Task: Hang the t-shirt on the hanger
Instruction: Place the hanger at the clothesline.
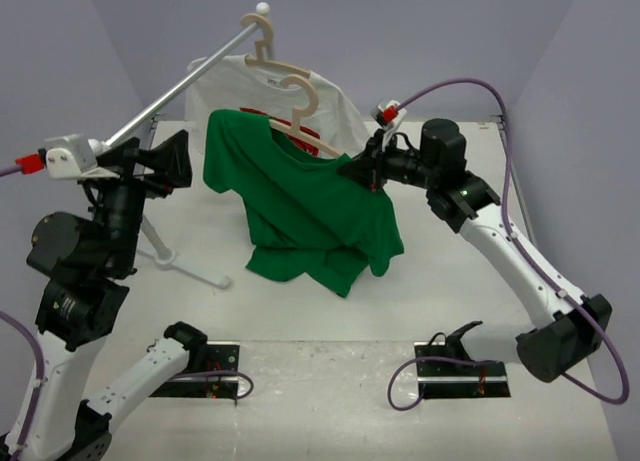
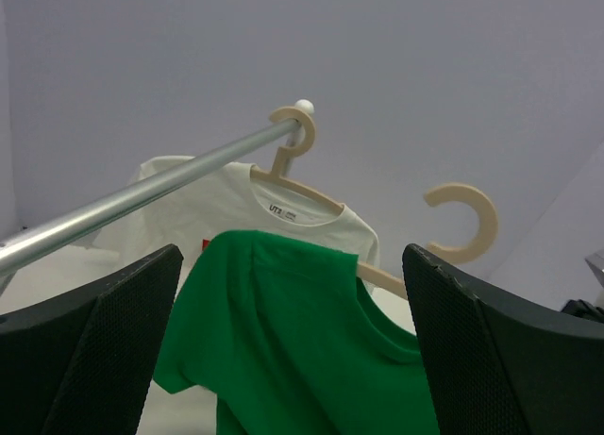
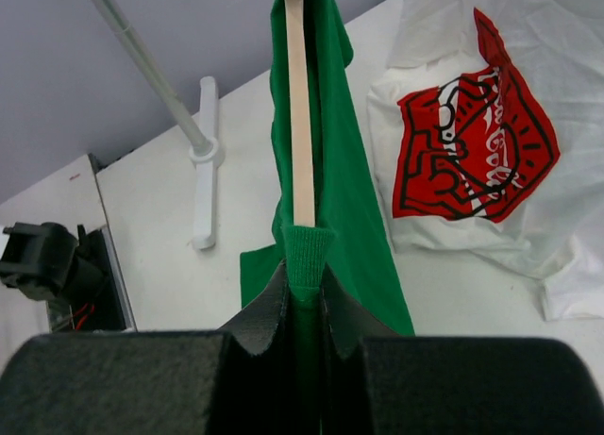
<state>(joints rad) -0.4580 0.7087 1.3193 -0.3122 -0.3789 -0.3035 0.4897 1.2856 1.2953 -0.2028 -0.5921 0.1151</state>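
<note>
The green t-shirt (image 1: 300,206) hangs draped over the beige hanger (image 1: 300,99), whose hook stands free above the collar. My right gripper (image 1: 362,169) is shut on the shirt's right shoulder with the hanger's end inside the cloth. In the right wrist view the gripper (image 3: 305,275) pinches the green shirt (image 3: 349,180) around the hanger's arm (image 3: 299,105). My left gripper (image 1: 190,161) is open just left of the shirt's left sleeve, touching nothing. In the left wrist view its fingers (image 2: 104,341) stand wide apart, with the shirt (image 2: 283,341) and the hanger's hook (image 2: 467,223) beyond them.
A white t-shirt with a red graphic (image 1: 250,86) hangs on a twin hanger (image 1: 258,31) from a metal rail (image 1: 150,106) just behind. The rail's stand foot (image 1: 190,266) lies on the table at the left. The white shirt also shows in the right wrist view (image 3: 491,142).
</note>
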